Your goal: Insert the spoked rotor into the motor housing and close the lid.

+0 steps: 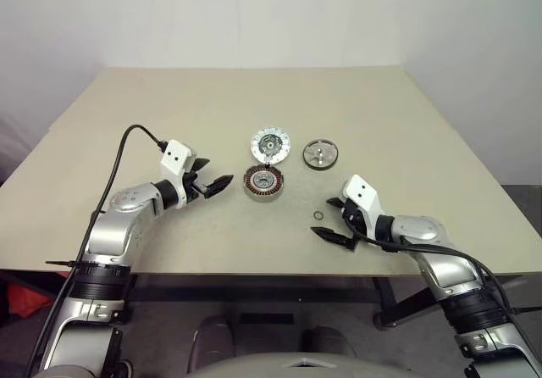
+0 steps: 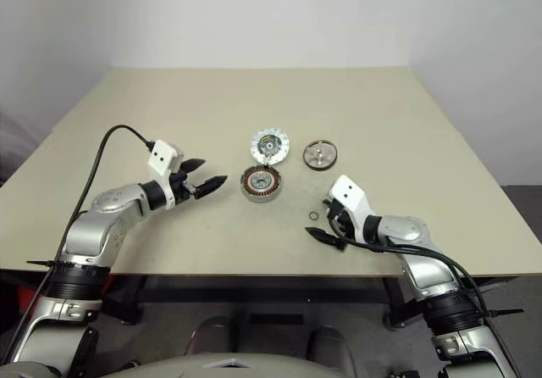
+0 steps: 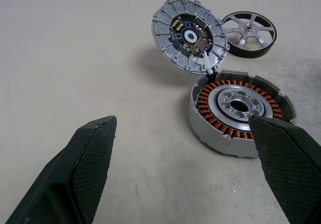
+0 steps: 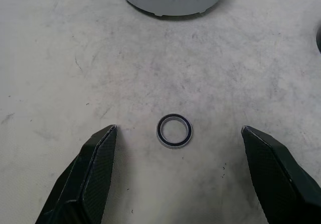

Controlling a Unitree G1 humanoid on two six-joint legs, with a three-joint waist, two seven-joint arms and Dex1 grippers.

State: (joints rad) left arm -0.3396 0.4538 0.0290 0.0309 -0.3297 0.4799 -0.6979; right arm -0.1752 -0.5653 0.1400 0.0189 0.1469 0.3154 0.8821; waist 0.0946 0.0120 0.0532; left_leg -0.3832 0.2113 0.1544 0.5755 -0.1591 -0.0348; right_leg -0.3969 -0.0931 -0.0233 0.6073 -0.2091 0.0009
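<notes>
Grippers come first, nearest the viewer, over a bare beige table. At about five o'clock from the table's centre, the right gripper hangs low with its two black fingers wide apart and empty; a tiny loose washer lies on the table between them, touching neither. At about eight o'clock, the left gripper is also spread wide and empty, pointing at the motor housing just beside it. That housing sits near the table's centre: a short round dark ring with copper-brown windings around a silver middle, open on top with nothing inside. At its twelve o'clock edge the lid is propped up, tilted, seemingly joined there by a small pale piece; it is a silver disc with pale rim segments and a dark centre. At roughly two o'clock from the housing, apart from both, the spoked rotor lies flat, a small silver wheel with thin spokes. Judging from this, nothing is done: rotor insertion and lid closing both remain.
</notes>
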